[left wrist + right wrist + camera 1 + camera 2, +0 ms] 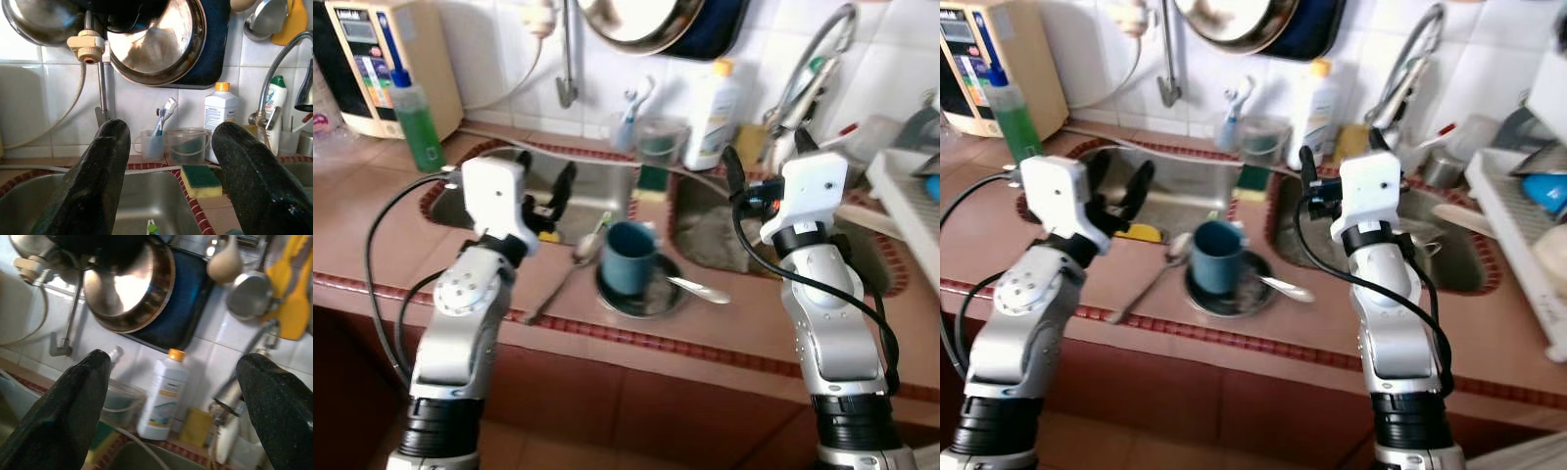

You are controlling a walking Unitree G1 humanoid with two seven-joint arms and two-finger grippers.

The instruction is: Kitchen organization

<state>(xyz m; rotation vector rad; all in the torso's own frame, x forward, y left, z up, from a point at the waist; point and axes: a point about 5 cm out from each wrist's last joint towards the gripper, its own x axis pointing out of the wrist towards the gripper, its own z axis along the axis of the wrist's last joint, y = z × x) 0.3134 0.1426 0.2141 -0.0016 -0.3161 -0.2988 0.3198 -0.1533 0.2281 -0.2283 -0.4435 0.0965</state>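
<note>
A dark blue mug (628, 257) stands on a small dark saucer (641, 297) on the tiled ledge between two sinks. Two spoons lie there: one (584, 251) left of the mug, another (698, 288) across the saucer's right rim. My left gripper (551, 193) hangs open over the left sink (597, 186), just left of the mug, nothing between its fingers (93, 181). My right gripper (756, 157) is open above the right sink (705, 235), pointing at the back wall; its fingers (68, 416) frame a white bottle (160, 399).
A green-and-yellow sponge (200, 180), a clear tub (661, 140) and a toothbrush cup (149, 143) line the back ledge. Pans (156, 41) hang on the tiled wall. A green soap bottle (414, 117) and a beige appliance (386, 59) stand left; a dish rack (911, 201) right.
</note>
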